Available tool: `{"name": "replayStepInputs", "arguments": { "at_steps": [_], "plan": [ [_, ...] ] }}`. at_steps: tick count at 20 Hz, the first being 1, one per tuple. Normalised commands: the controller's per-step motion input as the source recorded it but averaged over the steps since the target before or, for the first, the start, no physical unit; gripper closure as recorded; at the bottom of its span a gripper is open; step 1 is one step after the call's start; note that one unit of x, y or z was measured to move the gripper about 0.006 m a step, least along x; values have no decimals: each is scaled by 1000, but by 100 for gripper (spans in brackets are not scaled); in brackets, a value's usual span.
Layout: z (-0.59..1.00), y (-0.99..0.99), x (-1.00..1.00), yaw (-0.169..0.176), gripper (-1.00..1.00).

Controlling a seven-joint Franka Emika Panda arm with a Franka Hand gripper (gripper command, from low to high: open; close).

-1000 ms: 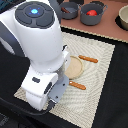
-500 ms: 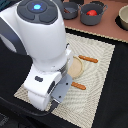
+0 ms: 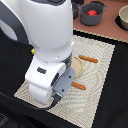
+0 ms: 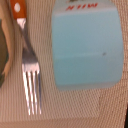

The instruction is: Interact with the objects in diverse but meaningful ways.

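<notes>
The pale blue milk carton (image 4: 87, 47) lies flat on the woven placemat (image 4: 60, 107), with red letters at one end. It fills much of the right half of the wrist view; in the exterior view the arm hides it. My gripper's hand (image 3: 56, 86) hangs low over the mat's near part, and its fingers show in neither view. The grey two-handled pot (image 3: 86, 19) stands at the back with the red tomato (image 3: 92, 12) inside. A bit of the yellow butter box (image 3: 33, 50) peeks out behind the arm. I cannot pick out the sausage for sure.
A fork (image 4: 30, 75) with an orange wooden handle lies beside the carton, next to the tan plate (image 3: 80, 67). Two orange-brown cutlery handles lie by the plate. A second dark pot (image 3: 75, 7) and a bowl (image 3: 123, 18) stand at the back.
The arm's hand has shifted slightly toward the exterior view's right over the mat. Nothing else has moved.
</notes>
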Motion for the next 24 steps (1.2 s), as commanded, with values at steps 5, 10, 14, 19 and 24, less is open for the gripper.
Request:
{"name": "replayStepInputs", "arguments": {
  "at_steps": [5,10,14,19,24],
  "plan": [
    [288,478,-315,-14,-100],
    [342,437,-259,-24,-100],
    [278,529,-479,-1,-100],
    [59,552,-685,0,-100],
    [0,505,-671,0,-100]
  ]
}}
